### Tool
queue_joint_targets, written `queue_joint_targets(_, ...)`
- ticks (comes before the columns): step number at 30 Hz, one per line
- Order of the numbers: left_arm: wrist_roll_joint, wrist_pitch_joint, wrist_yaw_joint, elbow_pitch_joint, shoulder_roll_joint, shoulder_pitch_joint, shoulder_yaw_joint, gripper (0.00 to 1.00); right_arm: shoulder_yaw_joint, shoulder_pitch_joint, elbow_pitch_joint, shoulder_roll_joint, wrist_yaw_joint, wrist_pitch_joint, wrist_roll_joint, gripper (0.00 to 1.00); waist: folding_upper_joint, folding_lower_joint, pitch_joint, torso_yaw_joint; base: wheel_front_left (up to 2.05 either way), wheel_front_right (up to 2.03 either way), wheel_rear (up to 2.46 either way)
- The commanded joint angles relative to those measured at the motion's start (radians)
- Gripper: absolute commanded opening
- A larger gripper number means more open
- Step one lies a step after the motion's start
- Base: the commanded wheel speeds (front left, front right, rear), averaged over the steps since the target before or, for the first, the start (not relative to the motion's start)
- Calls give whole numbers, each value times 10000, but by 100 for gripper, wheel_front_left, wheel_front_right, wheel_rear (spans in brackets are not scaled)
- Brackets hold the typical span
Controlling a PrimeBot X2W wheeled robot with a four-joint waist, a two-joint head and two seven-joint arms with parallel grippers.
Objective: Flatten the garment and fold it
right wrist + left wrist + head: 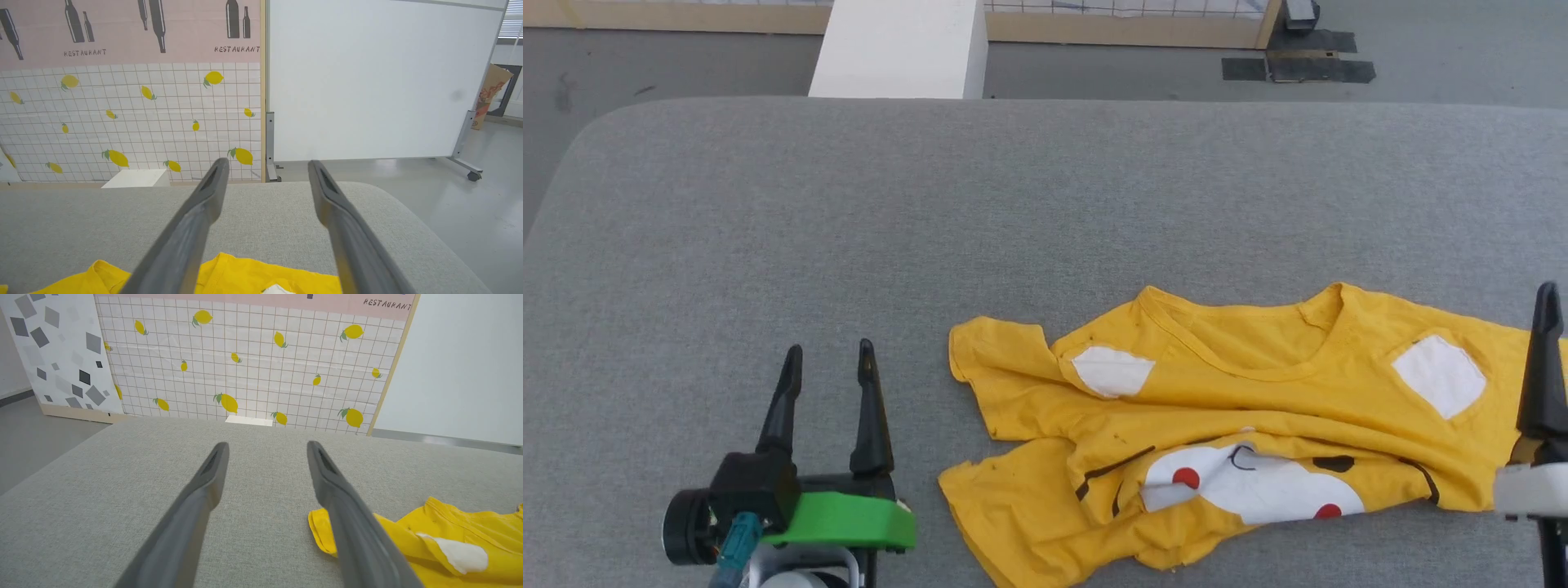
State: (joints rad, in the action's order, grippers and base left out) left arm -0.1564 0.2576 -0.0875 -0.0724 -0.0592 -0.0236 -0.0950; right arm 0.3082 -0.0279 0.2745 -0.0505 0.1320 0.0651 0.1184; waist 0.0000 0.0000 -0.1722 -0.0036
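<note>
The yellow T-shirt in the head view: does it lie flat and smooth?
No, the T-shirt is crumpled, with folds bunched across its front.

Grey woven tabletop [931, 204] with rounded corners, over a smooth grey floor [645, 65] patched with black tape [1298, 69]. Beyond the far edge, a white block [898, 49] against a backdrop [253, 367] of white grid tiles and lemons, topped by a pink band [122, 28] printed with bottles and "RESTAURANT". To the left, a panel [53, 347] scattered with grey squares; to the right, a plain white partition [367, 81] on wheeled feet, cardboard [492, 94] leaning past it. Even, soft light.
</note>
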Motion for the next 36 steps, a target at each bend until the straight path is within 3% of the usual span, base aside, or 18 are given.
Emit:
queue_joint_targets(1,61,-62,120,23,-90,-88,-58,100,-82,-173,11,2,-13,68,81,100,0,0,-22,-50,0,0,0)
queue_joint_targets(6,139,-1037,521,36,-524,397,-326,100,-126,-245,20,2,-13,94,99,100,0,0,-201,-113,0,0,0)
queue_joint_targets(12,420,-3383,1530,498,-1463,2066,-990,100,-274,-156,-5,2,-13,2,183,100,0,0,-638,-140,0,0,0)
queue_joint_targets(16,268,-4820,1951,909,-1827,3118,-1575,100,-415,-14,5,2,-13,-20,248,100,0,0,-1043,-213,0,0,0)
queue_joint_targets(24,-347,-6843,2159,1785,-2528,4310,-2678,100,-517,269,6,3,-13,-52,321,100,0,0,-1762,-453,0,0,0)
queue_joint_targets(33,-1187,-8077,2178,2532,-3125,4820,-3841,100,-535,434,21,3,-13,-85,356,100,0,0,-2158,-524,0,0,0)
queue_joint_targets(34,-1701,-8646,2179,2598,-3293,4841,-4266,91,-538,453,14,3,-13,-93,356,100,0,0,-2178,-523,0,0,0)
queue_joint_targets(35,-1922,-8887,2179,2598,-3381,4850,-4456,61,-539,460,8,3,-13,-101,355,100,0,0,-2178,-522,0,0,0)
queue_joint_targets(36,-2172,-9130,2180,2558,-3496,4867,-4689,7,-538,468,0,3,-13,-111,352,100,0,0,-2176,-519,0,0,0)
